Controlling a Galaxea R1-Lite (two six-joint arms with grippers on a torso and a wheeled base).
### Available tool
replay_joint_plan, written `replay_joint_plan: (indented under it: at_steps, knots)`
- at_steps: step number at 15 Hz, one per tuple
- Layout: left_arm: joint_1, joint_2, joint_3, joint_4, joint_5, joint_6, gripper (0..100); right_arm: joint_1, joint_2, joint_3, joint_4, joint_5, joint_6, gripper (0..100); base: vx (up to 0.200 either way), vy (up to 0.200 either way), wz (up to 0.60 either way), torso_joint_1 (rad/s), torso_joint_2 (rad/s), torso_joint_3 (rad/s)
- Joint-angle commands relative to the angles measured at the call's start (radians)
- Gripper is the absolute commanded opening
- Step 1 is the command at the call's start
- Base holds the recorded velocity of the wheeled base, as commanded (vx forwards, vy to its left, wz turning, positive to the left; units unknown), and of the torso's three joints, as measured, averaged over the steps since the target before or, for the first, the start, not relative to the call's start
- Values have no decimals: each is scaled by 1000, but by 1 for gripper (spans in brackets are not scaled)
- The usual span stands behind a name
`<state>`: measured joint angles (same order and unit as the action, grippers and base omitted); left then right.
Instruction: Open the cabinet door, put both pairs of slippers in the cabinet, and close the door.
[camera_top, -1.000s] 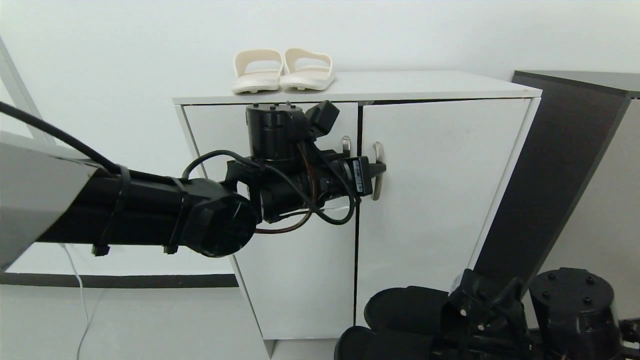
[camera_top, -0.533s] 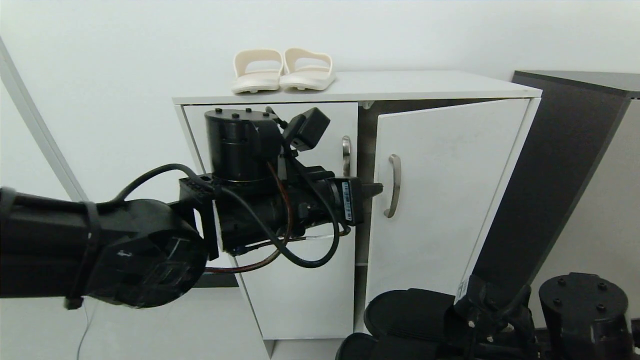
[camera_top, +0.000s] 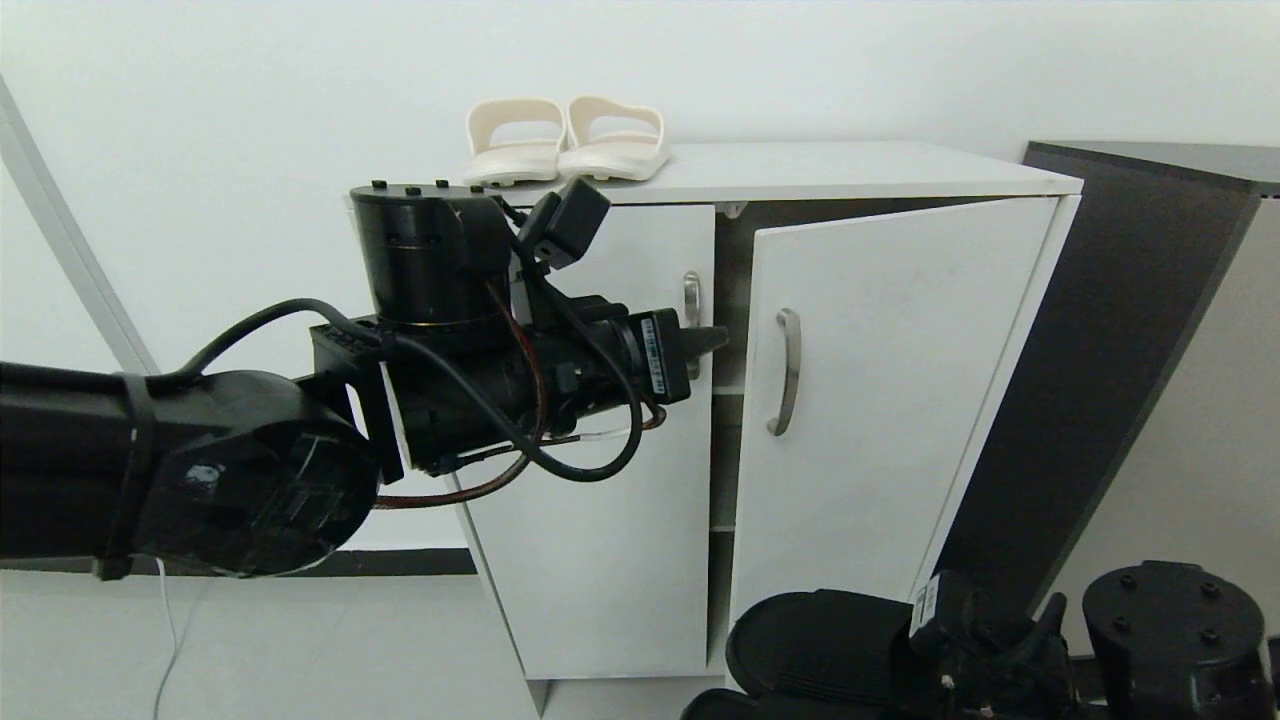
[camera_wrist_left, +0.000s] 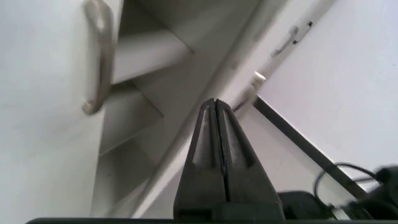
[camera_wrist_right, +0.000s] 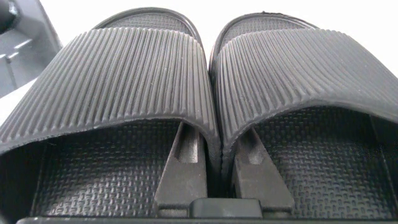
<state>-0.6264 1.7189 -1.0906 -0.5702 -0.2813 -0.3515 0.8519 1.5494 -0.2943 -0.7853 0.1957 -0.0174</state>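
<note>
Black slippers (camera_wrist_right: 124, 87) of ribbed rubber sit at five o'clock in the head view, low before the white cabinet (camera_top: 850, 165). They are clamped as a pair by the right gripper (camera_wrist_right: 216, 146) — one finger under each strap, the two inner sidewalls squeezed between them. They look light, soft and bendy, with a ridged surface that should not slip. The grasp at the touching walls seems sound, though the outer edges may sag or splay on the way in. The cream slippers (camera_top: 565, 140) rest side by side on the cabinet top at twelve o'clock, heels to the front. They are likely just as light, and best taken the same way, at the seam where the two meet. The right door (camera_top: 880, 400) stands only ajar, its handle (camera_top: 787, 370) free, and the gap at centre looks too narrow for a pair held flat. The left gripper (camera_top: 715, 340), clenched on nothing, points into that gap from nine o'clock, beside the shut left door (camera_top: 600, 560), with a shelf (camera_wrist_left: 149, 53) showing inside. Its arm bars the cabinet front — and a dark panel (camera_top: 1100, 350) at three o'clock may limit the door's swing.
</note>
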Motion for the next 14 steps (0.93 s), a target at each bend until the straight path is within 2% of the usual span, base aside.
replay_joint_plan:
  at_steps: [1,3,4,5,8,12,14]
  knots:
    - [5,54,-43,0,1,-1,0,10,-20,1,1,1,1,0,0,0,0,0,0,0]
    - [5,100,-100,0,5,-14,0,22,-20,6,1,1,-1,0,0,0,0,0,0,0]
    - [5,119,-137,0,2,-60,0,27,-18,7,1,1,-1,0,0,0,0,0,0,0]
    - [5,137,-166,0,-1,-86,0,27,-18,9,1,-1,-1,0,0,0,0,0,0,0]
    - [4,174,-207,0,5,-90,0,35,-14,17,3,-1,-2,0,0,0,0,0,0,0]
    - [2,179,-210,-2,7,-90,0,41,-9,23,6,-1,-2,0,0,0,0,0,0,0]
    - [2,182,-209,-2,8,-90,0,42,0,24,5,-1,-10,0,-200,0,0,5,2,2]
